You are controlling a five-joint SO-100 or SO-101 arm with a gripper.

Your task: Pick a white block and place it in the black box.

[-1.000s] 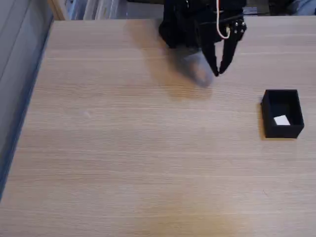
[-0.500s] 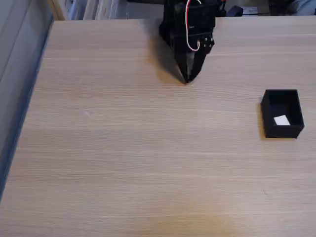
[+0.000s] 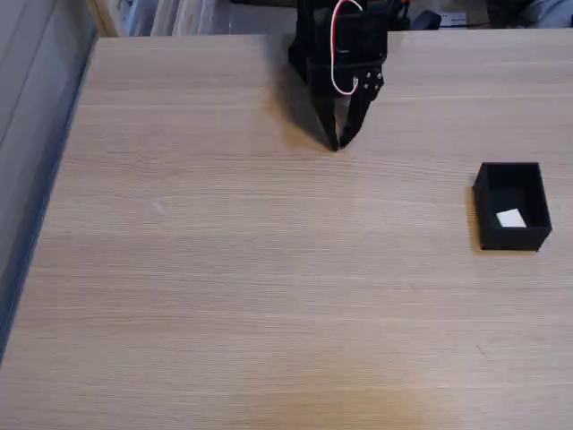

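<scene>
A light wooden table (image 3: 224, 296) takes up most of the fixed view. Near its far edge, a black robot arm (image 3: 336, 45) with a red and white wire points its gripper (image 3: 338, 143) down at the tabletop, the two fingers drawn together at the tips with nothing between them. Well apart from it, toward the right edge, sits the black box (image 3: 511, 206), open at the top. The white block (image 3: 510, 219) lies inside the box, on its floor.

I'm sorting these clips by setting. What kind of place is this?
Probably a home or office desk: a light wood-grain table, shelved items at the far edge, and a hobby arm's gripper well apart from a black box.
</scene>
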